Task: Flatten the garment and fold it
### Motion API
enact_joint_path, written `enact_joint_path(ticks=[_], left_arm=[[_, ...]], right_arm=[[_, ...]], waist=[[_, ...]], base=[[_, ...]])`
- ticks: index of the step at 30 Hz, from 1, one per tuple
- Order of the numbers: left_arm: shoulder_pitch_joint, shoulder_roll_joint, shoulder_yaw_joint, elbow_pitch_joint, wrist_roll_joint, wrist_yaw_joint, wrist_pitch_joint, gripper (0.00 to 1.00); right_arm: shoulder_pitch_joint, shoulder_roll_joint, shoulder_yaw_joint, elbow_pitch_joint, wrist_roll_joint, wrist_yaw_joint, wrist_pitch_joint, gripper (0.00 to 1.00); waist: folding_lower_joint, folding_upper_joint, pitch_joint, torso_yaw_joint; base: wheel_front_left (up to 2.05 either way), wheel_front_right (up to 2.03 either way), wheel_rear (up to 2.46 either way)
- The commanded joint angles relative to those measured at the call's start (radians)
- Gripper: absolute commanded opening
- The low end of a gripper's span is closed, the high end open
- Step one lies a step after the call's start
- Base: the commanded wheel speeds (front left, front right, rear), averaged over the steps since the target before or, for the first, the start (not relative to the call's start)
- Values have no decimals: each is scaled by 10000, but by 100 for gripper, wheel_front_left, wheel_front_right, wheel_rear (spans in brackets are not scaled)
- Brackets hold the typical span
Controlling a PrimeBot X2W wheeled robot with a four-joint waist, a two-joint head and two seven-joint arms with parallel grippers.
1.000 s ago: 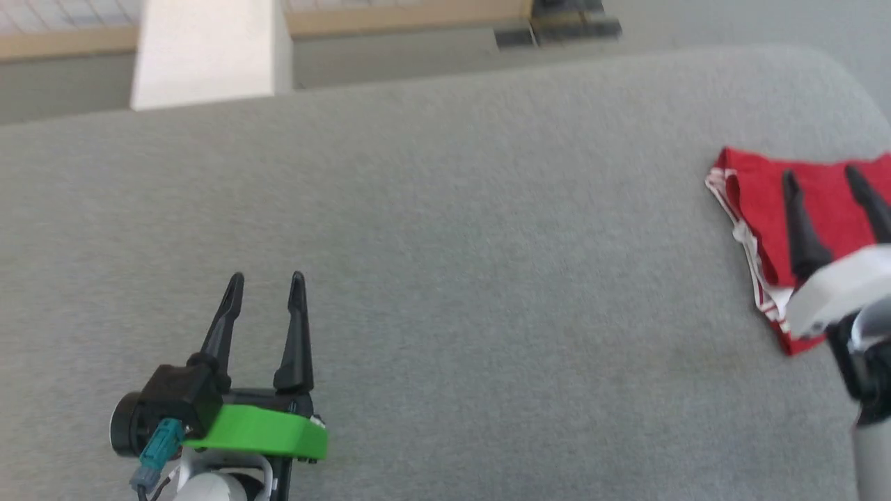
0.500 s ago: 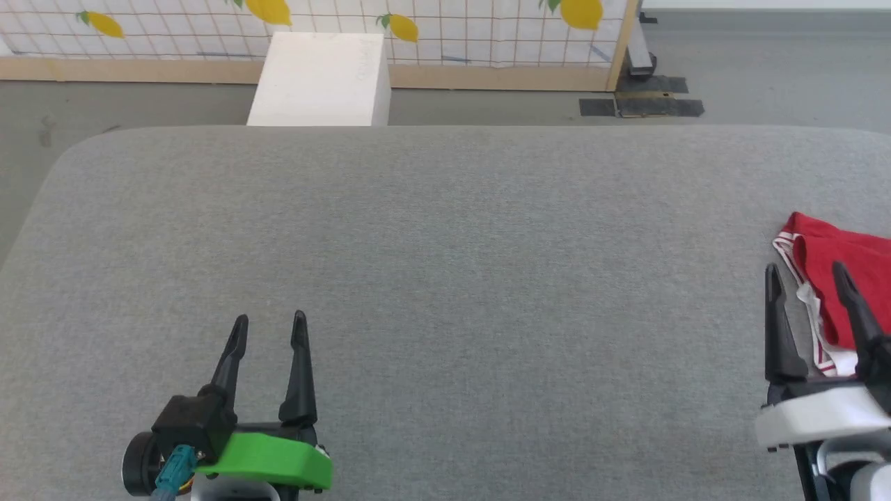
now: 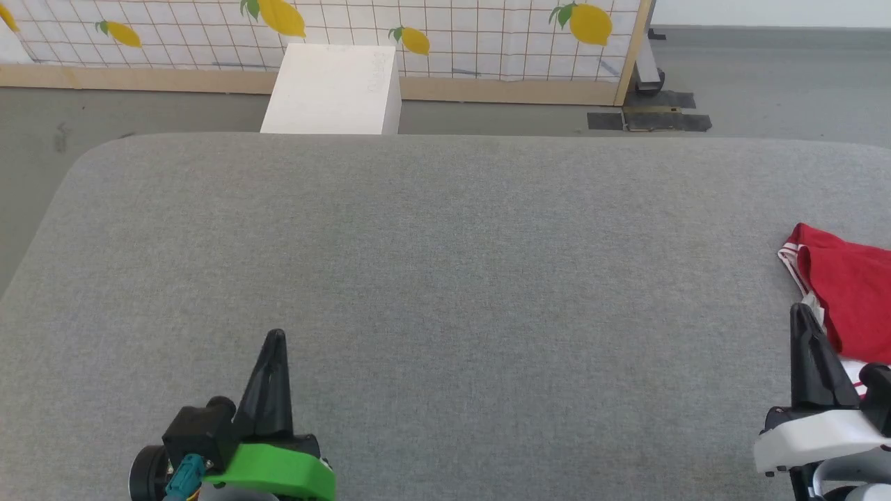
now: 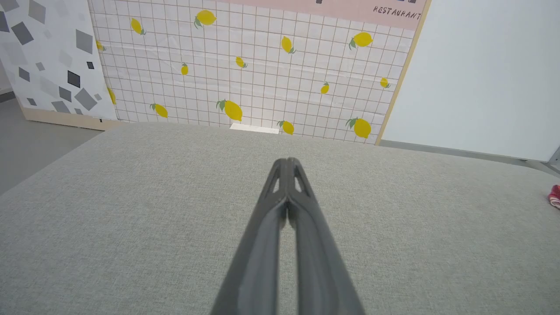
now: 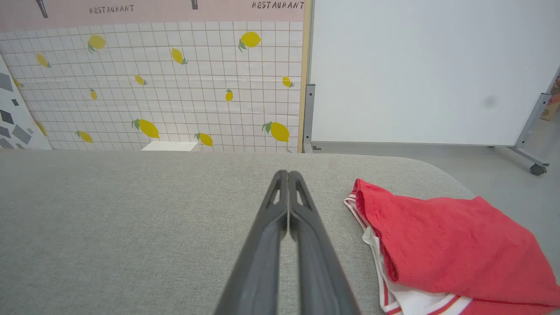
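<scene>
Grey fabric-covered tabletop (image 3: 445, 278): rounded far corners, takes up most of the head view.

Lemon-print grid backdrop (image 3: 452, 35): stands on the grey floor (image 3: 766, 69) beyond the far edge, wooden frame along its base and right side. In the wrist views the word "RESTAURANT" is legible on a pink band at its top.

White box (image 3: 334, 87): on the floor between backdrop and tabletop, left of centre.

Garment (image 3: 853, 303): at the right edge of the tabletop, partly cut off by the head view's frame. Lies as a compact folded stack, red layer uppermost, white fabric and red-and-white striped trim showing along its left and near edges. No lettering or number is visible on the exposed side.

Right end effector (image 5: 288, 173): lower right of the head view, white wrist housing (image 3: 814, 435) behind it. Its two fingers are pressed together tip to tip with nothing between them. Positioned just beside the garment's left edge; the right wrist view shows bare tabletop between fingers and cloth.

Left end effector (image 3: 276, 335): lower left, on a green mount (image 3: 278, 473), well apart from the garment. Fingers likewise pressed together, empty, over bare tabletop.
</scene>
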State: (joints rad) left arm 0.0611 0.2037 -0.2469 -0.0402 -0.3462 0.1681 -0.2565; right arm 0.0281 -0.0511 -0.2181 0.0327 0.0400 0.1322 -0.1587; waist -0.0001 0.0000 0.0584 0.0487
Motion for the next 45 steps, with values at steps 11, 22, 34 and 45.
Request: enact_joint_path(ticks=[11,22,34,45], left_arm=[[-55,-138,222,36,312,-151,231,0],[-108,-272,438,71,615,-298,455,0],[-166,-417,671,109,941,-457,697,0],[-228,-572,921,150,1291,-627,957,0]], right_arm=[[-25,1,196,-29,-36,-1,145,0],[-50,1,387,-58,-71,-3,283,0],[-76,2,593,-89,-109,-4,433,0],[-105,3,814,-122,-149,-6,593,0]], waist=[[1,0,-52,-44],[1,0,-103,-86],[1,0,-158,-132],[1,0,-217,-181]], base=[[0,0,0],[0,0,0],[0,0,0],[0,0,0]])
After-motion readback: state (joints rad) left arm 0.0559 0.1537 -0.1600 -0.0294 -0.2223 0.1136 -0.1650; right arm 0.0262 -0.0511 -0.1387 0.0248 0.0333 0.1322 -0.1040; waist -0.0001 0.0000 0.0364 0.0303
